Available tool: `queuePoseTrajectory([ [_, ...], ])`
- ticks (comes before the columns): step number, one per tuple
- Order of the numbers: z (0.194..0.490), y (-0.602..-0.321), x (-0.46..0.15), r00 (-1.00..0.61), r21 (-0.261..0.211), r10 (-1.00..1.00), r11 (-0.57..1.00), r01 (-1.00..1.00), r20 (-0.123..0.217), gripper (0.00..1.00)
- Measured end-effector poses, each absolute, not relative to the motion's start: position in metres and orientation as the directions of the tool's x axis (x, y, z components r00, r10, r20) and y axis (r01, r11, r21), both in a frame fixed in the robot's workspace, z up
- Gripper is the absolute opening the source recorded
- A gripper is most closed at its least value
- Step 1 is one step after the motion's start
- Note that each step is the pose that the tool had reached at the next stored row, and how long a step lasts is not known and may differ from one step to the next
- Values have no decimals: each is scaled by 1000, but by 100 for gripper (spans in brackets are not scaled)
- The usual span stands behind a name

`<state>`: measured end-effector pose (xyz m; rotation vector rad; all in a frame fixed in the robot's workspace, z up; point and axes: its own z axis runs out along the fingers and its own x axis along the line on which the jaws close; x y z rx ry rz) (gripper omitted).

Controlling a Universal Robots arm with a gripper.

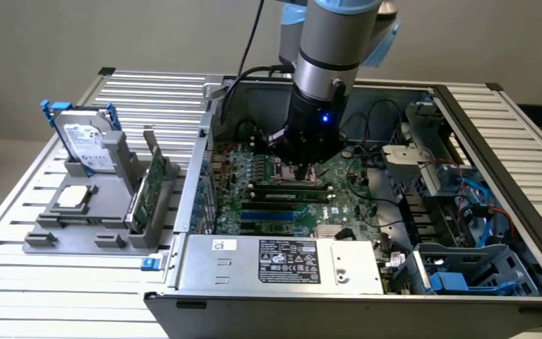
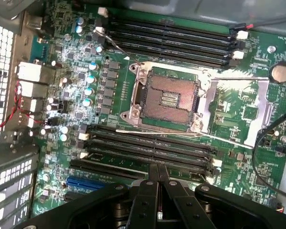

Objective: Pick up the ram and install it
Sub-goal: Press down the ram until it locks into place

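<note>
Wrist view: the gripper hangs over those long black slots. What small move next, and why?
Probably a gentle push down: the gripper, fingers together, sits over the memory slots beside the CPU socket. Whether the ram lies under it, I cannot tell.

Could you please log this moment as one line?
gripper: shut | position: low over memory slots on motherboard | location: inside computer case

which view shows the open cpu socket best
The wrist view: the cpu socket lies square in the middle, its contact field and raised metal frame plain between the banks of memory slots. In the exterior view the gripper hangs over that part of the motherboard and covers the socket.
</note>
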<state>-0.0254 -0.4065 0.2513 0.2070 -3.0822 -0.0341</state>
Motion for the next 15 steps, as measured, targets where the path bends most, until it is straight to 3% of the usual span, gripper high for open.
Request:
queuePoseTrajectory([
  [15, 262, -417, -25, -999, 26, -4, 1000, -3, 51, 11],
])
